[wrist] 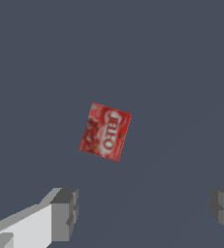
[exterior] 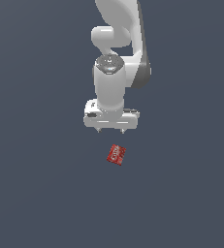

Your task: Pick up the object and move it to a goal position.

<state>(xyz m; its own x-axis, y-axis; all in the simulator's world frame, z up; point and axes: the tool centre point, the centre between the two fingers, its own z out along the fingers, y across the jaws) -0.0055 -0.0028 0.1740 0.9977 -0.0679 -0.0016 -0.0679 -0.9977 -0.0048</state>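
Observation:
The object is a small flat red box (exterior: pixel 116 154) with white lettering, lying on the dark grey floor, turned slightly askew. My white gripper (exterior: pixel 111 130) hangs above it and a little behind it, with its two short fingers spread wide apart and nothing between them. In the wrist view the box (wrist: pixel 105 131) lies flat in the middle of the picture, apart from both grey fingertips (wrist: pixel 65 213). The box is narrower than the gap between the fingers.
A plain dark grey floor (exterior: pixel 36 193) lies all around the box. The white arm (exterior: pixel 116 43) rises behind the gripper to the picture's upper edge.

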